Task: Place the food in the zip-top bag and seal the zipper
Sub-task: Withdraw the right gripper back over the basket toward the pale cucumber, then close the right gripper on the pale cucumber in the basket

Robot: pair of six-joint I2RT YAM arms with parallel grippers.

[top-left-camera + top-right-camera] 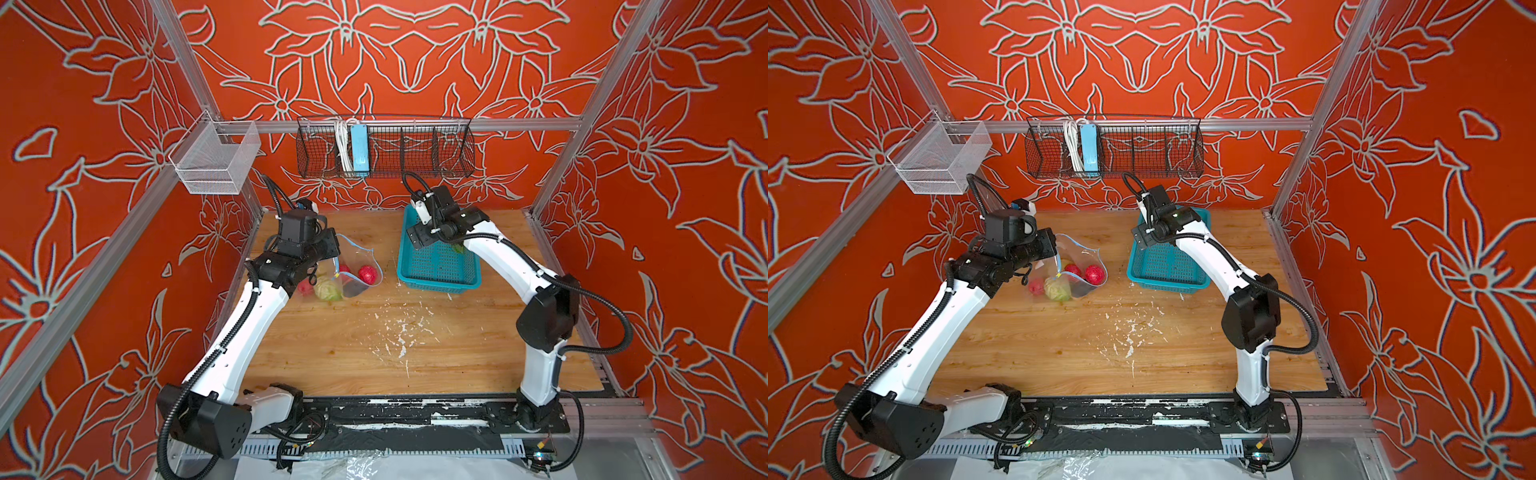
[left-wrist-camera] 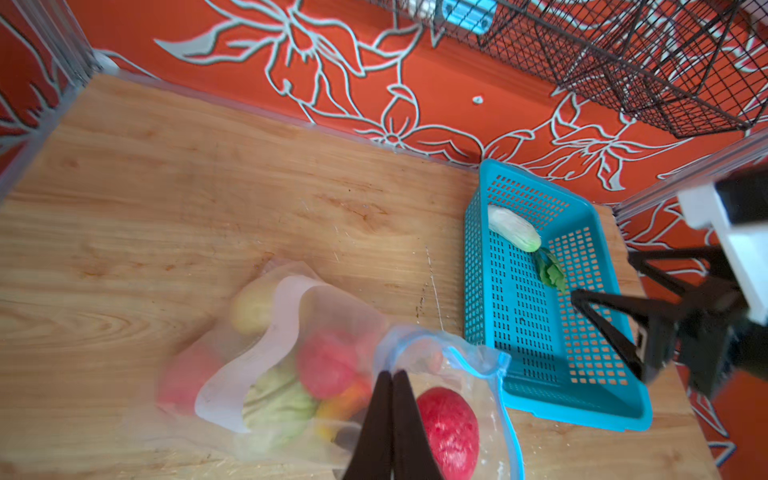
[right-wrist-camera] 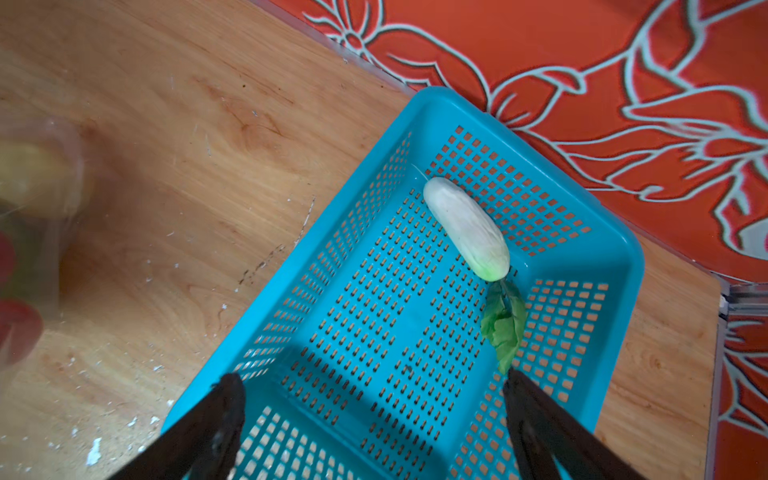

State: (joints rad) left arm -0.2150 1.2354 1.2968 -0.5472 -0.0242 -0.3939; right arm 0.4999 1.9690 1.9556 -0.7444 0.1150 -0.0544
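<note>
Left gripper (image 2: 392,376): fingers pressed together, pinching the clear film at the mouth of the zip-top bag (image 2: 332,303). In both top views the mouth stands raised and gaping under this gripper. The zipper (image 2: 508,419), a light-blue strip, loops from just beyond the fingertips and runs back along one side of the fingers. It is not sealed.

Food in the bag, placed from this gripper:
- textured red fruit (image 2: 451,428) right beside the fingers, in the open mouth
- second red fruit (image 2: 328,361) on the fingers' other side
- orange-yellow pepper (image 2: 340,405) and green cabbage (image 2: 278,403) just past it
- yellow potato (image 2: 251,307) and a pinkish red fruit (image 2: 183,382) farthest off, toward the bag's closed end

All but the first are blurred by the film.

Right gripper (image 3: 372,380): jaws spread wide with nothing between them, hanging over the teal basket (image 3: 415,124). The white radish (image 3: 465,228) lies on the basket floor ahead of the fingertips, out of the bag. Its green leaves (image 3: 505,324) trail back toward the gripper. The leaf tip is just beside one fingertip; I cannot tell whether they touch.

The basket's near corner sits just beside the bag's mouth. Both rest on the wooden tabletop (image 1: 374,340), which is flecked with white.
</note>
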